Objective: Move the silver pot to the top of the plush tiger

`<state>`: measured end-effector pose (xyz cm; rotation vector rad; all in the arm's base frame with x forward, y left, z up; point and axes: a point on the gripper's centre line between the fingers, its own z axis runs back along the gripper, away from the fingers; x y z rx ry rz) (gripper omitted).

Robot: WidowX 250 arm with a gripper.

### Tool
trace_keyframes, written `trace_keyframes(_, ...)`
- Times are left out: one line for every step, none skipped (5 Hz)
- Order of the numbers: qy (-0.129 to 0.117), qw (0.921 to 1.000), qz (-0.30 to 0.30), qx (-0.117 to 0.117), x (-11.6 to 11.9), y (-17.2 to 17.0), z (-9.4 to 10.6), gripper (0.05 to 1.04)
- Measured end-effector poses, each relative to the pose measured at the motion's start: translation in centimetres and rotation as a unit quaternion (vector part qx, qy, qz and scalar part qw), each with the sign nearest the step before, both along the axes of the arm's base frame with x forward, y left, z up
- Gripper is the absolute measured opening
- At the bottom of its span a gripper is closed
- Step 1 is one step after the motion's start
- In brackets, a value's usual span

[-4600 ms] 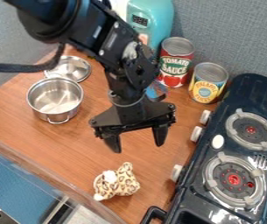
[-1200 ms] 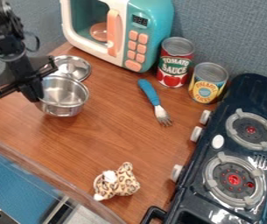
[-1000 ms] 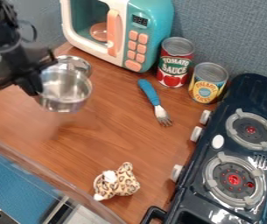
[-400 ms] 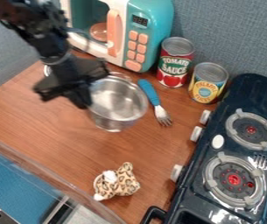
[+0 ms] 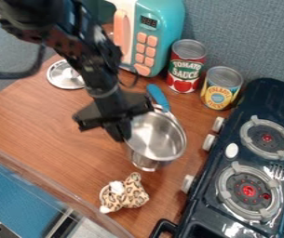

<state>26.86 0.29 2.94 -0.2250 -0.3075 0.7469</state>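
1. Grey fabric panels (image 5: pixel 250 37) back the wooden worktop (image 5: pixel 38 125); a black toy stove (image 5: pixel 250 153) lines its right side.
2. On my feed, the pincer (image 5: pixel 125 132) is closed on the silver pot (image 5: pixel 158 137), gripping its left wall.
3. That puts the pot on the stove side of the pincer, over the worktop's middle, covering part of the blue-handled fork (image 5: pixel 158 96).
4. I have the spotted plush tiger (image 5: pixel 124 193) near the front edge, apart from the pincer.
5. Farther back I see a metal lid (image 5: pixel 65 75) by the far-left edge, a teal toy microwave (image 5: pixel 163 28) and two cans.
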Motion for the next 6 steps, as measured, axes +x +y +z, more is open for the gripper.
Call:
trace_keyframes(0.015,0.9999,-0.005,-0.001,0.4,-0.7,-2.1,0.052)
trace_keyframes(0.026,0.9997,-0.004,0.001,0.4,-0.8,-3.2,0.052)
trace_keyframes(0.028,0.9996,0.000,0.003,0.6,-0.7,-3.6,0.052)
trace_keyframes(0.038,0.9992,0.003,0.008,0.8,-0.5,-4.3,0.072)
trace_keyframes(0.056,0.9983,0.003,0.014,0.8,-0.3,-4.4,0.219)
trace_keyframes(0.061,0.9980,0.007,0.015,0.7,-0.3,-4.5,0.485)
